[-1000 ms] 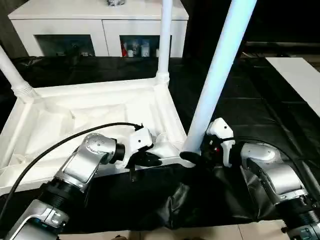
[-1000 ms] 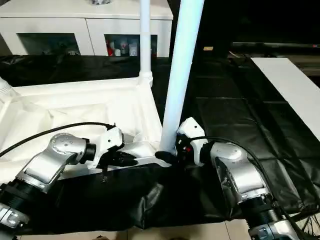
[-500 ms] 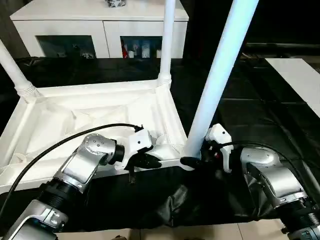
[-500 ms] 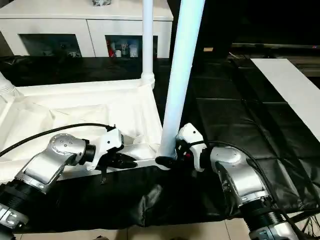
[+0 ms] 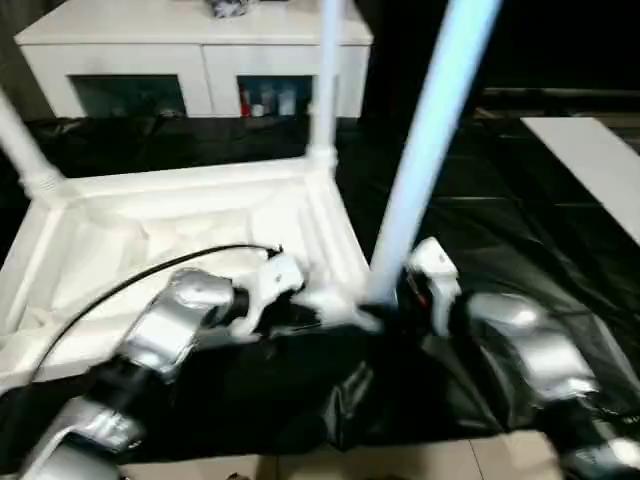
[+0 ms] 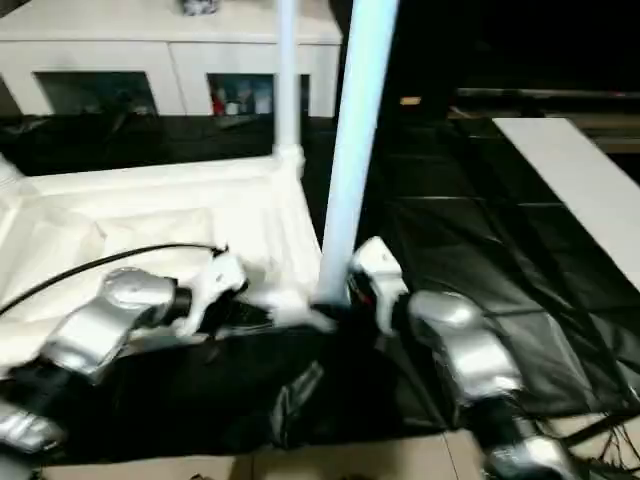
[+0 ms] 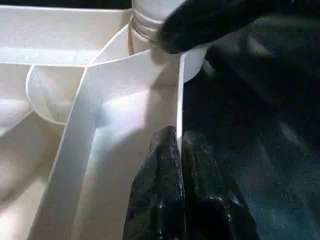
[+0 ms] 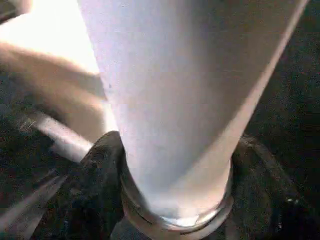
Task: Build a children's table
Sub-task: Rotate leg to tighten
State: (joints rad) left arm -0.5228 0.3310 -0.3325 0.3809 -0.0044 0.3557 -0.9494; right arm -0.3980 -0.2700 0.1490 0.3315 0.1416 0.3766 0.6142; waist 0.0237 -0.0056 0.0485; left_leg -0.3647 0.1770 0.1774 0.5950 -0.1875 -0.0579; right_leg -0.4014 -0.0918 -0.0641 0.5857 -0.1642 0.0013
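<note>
- The tabletop is lying upside down on a black sheet, so its corner holes are facing up for the legs.
- The left gripper is pinching the thin side wall of the tabletop between its two black fingers. It is closed tight on that wall, probably to stop the tabletop from sliding.
- The right gripper is hugging the bottom of a leg, one finger on each side. It is closed around the leg, right at the near right corner of the tabletop.
- This leg is leaning a little, so I think it is not all the way in its hole yet.
- Two other legs are standing up at the far corners: the far right leg and the far left leg.
- The legs are long, round, smooth white tubes with ridged rings at the bottom.
- The tabletop is white plastic with thin ribs and round cups inside.
- A white cabinet is standing behind.
</note>
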